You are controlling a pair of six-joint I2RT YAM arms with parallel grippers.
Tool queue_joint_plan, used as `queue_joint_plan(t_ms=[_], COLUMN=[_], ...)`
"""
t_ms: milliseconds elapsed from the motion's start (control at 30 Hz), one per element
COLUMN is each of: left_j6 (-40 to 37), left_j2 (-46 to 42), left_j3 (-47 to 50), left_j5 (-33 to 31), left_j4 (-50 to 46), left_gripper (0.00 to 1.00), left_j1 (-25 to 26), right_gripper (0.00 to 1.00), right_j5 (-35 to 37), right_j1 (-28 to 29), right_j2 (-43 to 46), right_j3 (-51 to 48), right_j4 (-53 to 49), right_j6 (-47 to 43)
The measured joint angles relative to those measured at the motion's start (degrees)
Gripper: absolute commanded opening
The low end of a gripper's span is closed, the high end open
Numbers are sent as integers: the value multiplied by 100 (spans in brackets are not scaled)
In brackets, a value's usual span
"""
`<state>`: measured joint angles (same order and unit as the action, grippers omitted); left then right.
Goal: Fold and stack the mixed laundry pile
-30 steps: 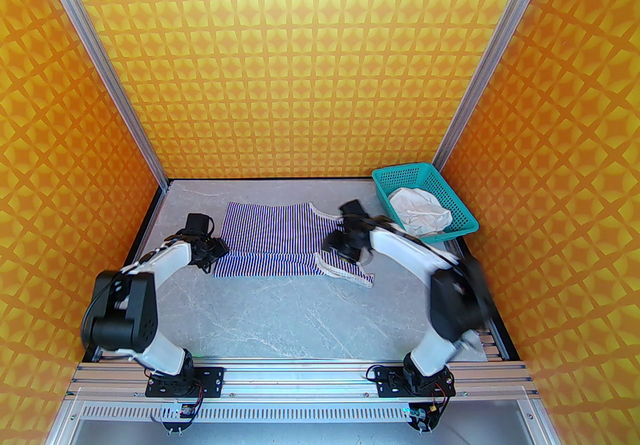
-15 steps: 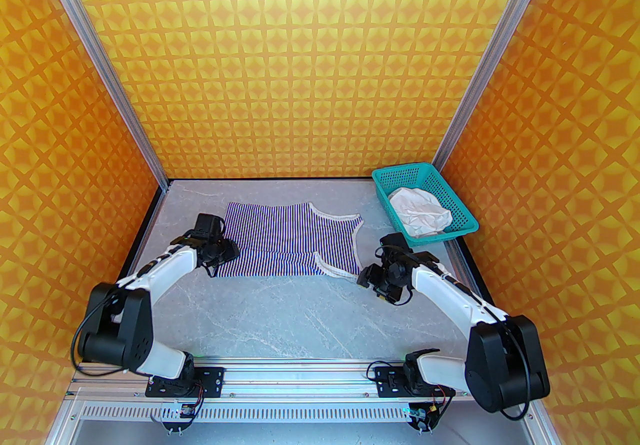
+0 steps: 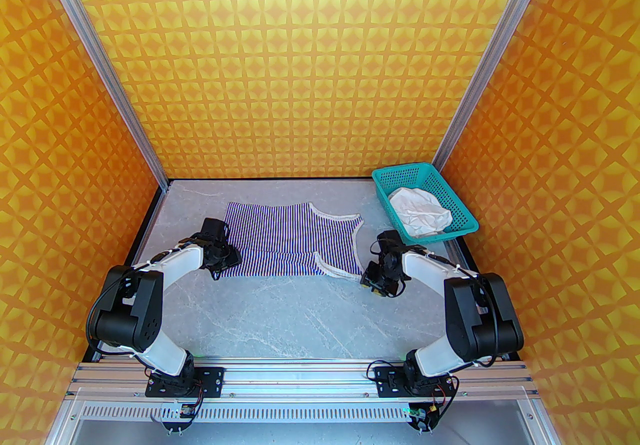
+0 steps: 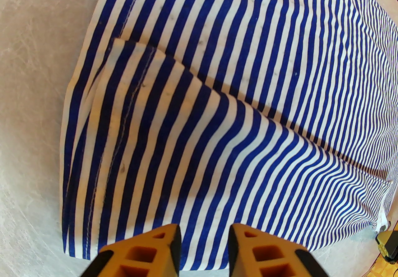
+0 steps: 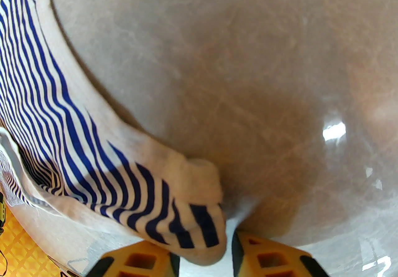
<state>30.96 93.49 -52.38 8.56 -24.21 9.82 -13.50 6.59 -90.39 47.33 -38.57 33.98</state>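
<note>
My right pincer [image 5: 228, 240] has swung to the 4 o'clock strap corner of the blue-white striped cloth garment [image 3: 292, 238] at the table's [image 3: 310, 318] 11 o'clock; with my left pincer [image 4: 203, 235] at 8 o'clock, both are partly open at it, so the fold isn't ready yet.

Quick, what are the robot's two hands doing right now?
Left gripper: open over the shirt.
Right gripper: shirt corner between its jaws, but grip cannot be told.
</note>
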Motion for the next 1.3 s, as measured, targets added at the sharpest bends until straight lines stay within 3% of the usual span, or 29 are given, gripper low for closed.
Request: queue_joint_plan(t_ms=[233,633,900,1033,1167,1300], left_j6=[-2,-63,-109,-129,-131,-170], left_j2=[35,63,63,31,-160,-629], left_j3=[0,0,13,98,223,284], left_j5=[2,7,11,9,2,-70], left_j4=[72,74,90,94,87,-9], left_gripper=[30,30,30,30,32,36], left_j1=[0,0,-2,-2,-46,-90], right_gripper=[0,0,8,26,37,41], right_j5=[-50,-732,-1075,-1102,-1056,-876], right_j1=[-37,-420,-719,-776,-826,-828], right_j2=[-186,-514,-1023,-1034,-1023,-844], right_j3=[431,1147,1150,1150,1156,1185], right_j4=[155,249,396,476,461,216], right_j6=[-107,240,627,734,748,643])
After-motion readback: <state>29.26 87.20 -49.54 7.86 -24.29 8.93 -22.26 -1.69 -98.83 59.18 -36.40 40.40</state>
